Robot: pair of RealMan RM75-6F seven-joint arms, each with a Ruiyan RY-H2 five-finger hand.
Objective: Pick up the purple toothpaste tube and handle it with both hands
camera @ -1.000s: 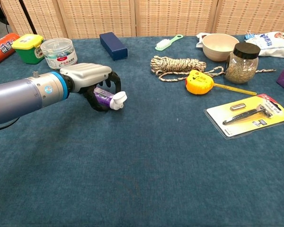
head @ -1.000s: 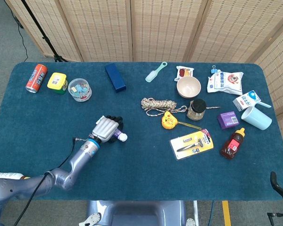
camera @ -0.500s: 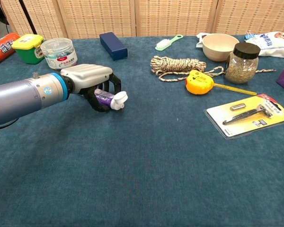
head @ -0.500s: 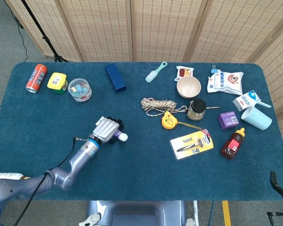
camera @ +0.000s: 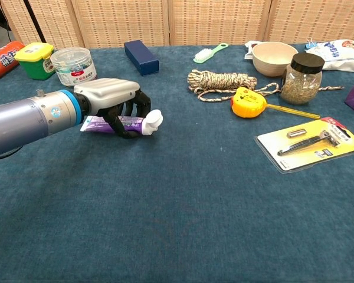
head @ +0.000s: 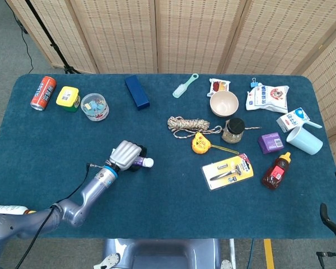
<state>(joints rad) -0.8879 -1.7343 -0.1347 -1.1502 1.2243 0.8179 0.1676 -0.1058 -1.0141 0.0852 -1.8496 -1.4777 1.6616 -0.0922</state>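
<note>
Left hand (camera: 109,97) out over the near-left part of the blue table (head: 168,202), palm down, dark fingers (camera: 125,118) curled around the purple toothpaste tube (camera: 115,124). Tube runs crosswise under the palm: purple body shows to the left of the fingers in the chest view, white cap (camera: 153,121) juts out to the right of them. Head view agrees: hand (head: 125,154) covers most of the tube (head: 139,162), only a bit of purple and the cap (head: 149,162) clear on the right side. Tube held in the grip; cannot tell whether it is off the cloth or resting on it.

Right hand: partly seen at the right edge of the head view.

Other items well apart from the hand. Far left: red can (head: 43,93), yellow-lidded tub (head: 68,98), clear round container (head: 94,106). Farther back, blue box (head: 136,91). To the right: coiled rope (head: 187,124), yellow tape measure (head: 200,143), razor pack (head: 227,171).
</note>
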